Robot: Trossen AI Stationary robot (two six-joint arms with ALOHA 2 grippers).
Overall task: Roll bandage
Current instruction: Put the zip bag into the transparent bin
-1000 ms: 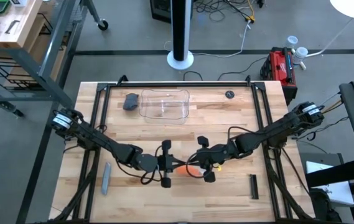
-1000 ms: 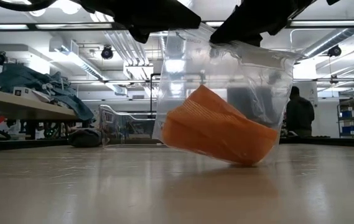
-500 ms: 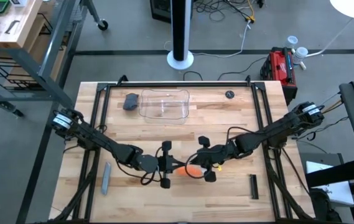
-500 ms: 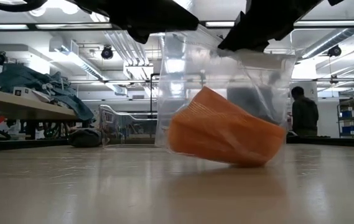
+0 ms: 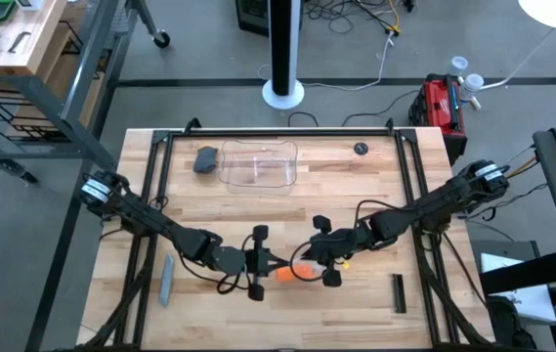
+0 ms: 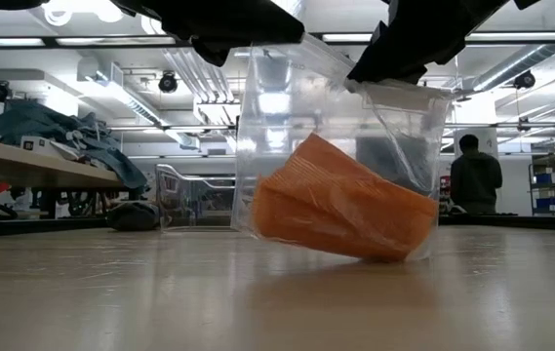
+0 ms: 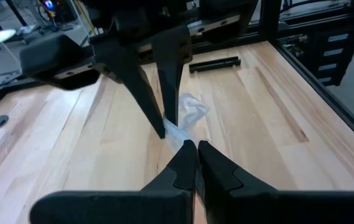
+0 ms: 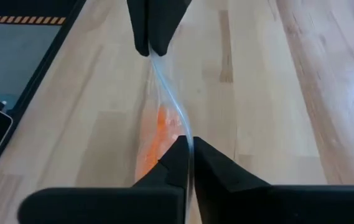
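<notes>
- A workshop with ceiling lights and cluttered benches was seen behind one wooden table, and one person stood far off in the low view.
- From left to right on the table were counted: one grey stick near the left front edge, one dark grey lump at the back, one clear plastic tub just beside it, one small dark disc further right, and one black bar near the right front.
- Two arms were counted, meeting at the front middle of the table.
- The left gripper was seen clamped on the left top edge of one clear plastic wrapper, its fingers pressed together.
- One bandage, orange and folded, was seen inside the wrapper, sagging at its bottom and resting on the table, below and between the two grippers.
- The right gripper was seen pinched on the wrapper's right top edge, its fingers nearly touching around the thin plastic.
- The wrapper was held stretched upright between the two grippers.
</notes>
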